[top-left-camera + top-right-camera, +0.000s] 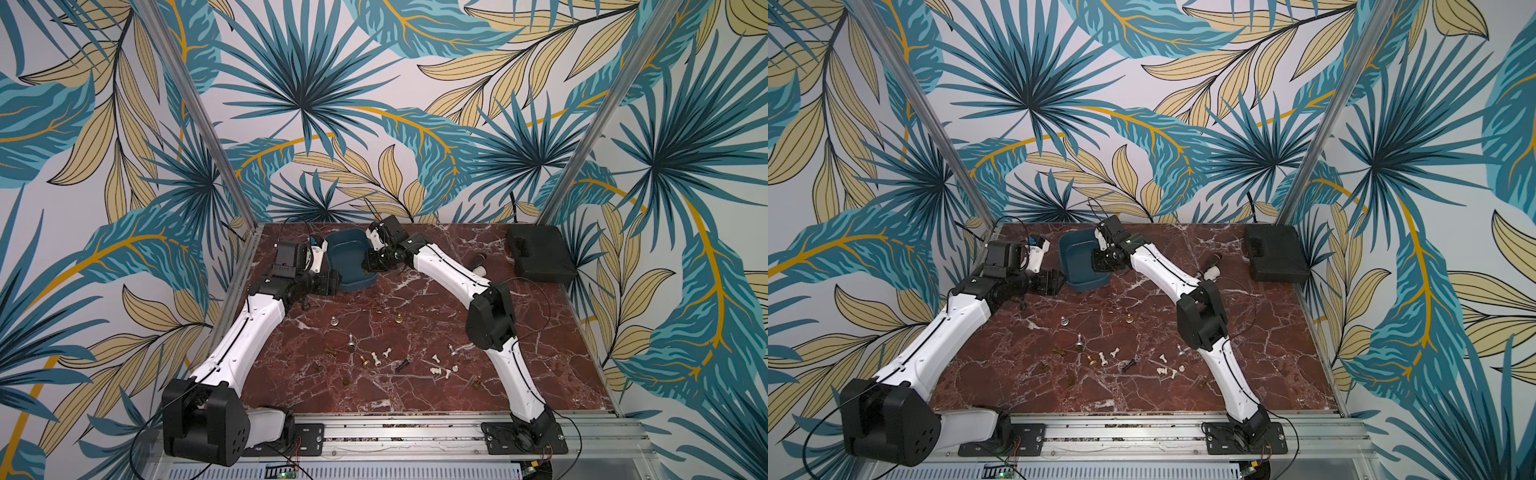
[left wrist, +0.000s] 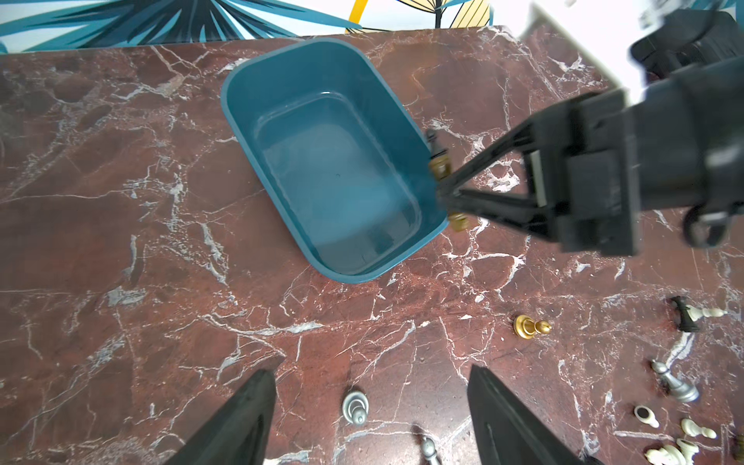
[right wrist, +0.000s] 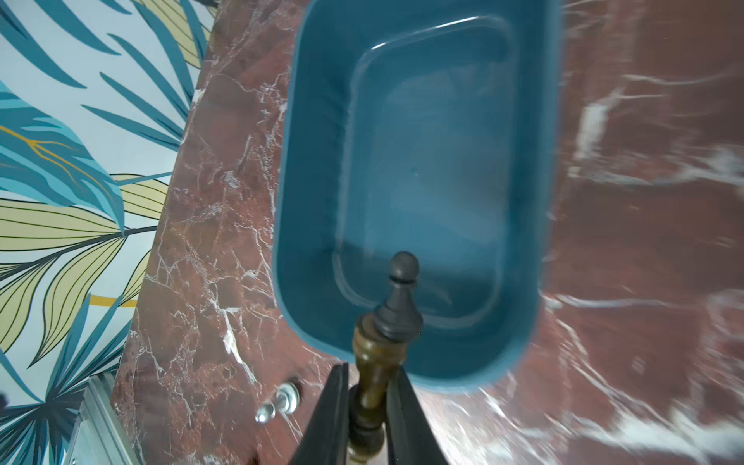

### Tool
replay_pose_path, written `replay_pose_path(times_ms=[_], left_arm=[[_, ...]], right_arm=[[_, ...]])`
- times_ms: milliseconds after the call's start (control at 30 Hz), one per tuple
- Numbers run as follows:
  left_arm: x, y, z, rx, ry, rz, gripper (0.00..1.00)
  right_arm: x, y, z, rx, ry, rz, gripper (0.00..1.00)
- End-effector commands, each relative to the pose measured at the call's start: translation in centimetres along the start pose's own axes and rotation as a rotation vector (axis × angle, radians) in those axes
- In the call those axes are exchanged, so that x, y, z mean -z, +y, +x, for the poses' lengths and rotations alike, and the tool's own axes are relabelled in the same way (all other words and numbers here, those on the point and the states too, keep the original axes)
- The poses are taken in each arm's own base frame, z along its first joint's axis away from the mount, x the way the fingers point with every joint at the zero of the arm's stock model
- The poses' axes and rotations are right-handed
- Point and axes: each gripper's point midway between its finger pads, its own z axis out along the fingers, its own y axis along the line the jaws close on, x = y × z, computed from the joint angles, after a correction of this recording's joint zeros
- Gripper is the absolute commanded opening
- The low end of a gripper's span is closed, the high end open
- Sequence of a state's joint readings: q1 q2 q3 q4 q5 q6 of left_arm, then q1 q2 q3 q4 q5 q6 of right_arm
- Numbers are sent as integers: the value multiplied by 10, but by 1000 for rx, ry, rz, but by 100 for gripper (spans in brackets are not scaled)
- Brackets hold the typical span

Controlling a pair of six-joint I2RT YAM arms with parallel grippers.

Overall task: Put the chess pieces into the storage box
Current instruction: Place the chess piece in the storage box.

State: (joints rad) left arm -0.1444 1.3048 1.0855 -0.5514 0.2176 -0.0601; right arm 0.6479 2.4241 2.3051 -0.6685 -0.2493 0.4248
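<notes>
Blur smears the storage box (image 3: 306, 161) in the right wrist view; right gripper (image 3: 370, 366) pinches overlapping chess pieces (image 3: 398, 314), their number unclear. Left gripper (image 2: 370, 370) spread, fingers cropped.

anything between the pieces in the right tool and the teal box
Nothing visible does. The right tool holds bronze and dark turned chess pieces at the rim of the teal-blue rounded plastic storage box, which has no lid and looks empty inside.

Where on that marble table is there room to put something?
Bare table along the front rail, nearer than the chess pieces, and at the back between right arm and black case. Crowded: the storage box, left gripper and right gripper close by.
</notes>
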Motion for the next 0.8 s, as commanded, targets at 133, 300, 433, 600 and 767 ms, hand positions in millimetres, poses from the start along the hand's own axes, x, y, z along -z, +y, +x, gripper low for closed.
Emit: replay_pose_path(times_ms=[133, 300, 433, 600, 767], left_arm=[[10, 4, -14, 4, -43, -43, 80], [11, 4, -14, 5, -46, -43, 80], [11, 4, -14, 7, -45, -41, 81], [12, 4, -14, 5, -45, -42, 81], [13, 5, -7, 11, -23, -51, 81]], right_arm=[[-32, -2, 9, 32, 26, 28, 18], [-34, -8, 4, 30, 3, 63, 26], [-25, -2, -5, 34, -27, 58, 32], [-7, 6, -15, 28, -58, 53, 31], [27, 21, -23, 23, -88, 32, 31]])
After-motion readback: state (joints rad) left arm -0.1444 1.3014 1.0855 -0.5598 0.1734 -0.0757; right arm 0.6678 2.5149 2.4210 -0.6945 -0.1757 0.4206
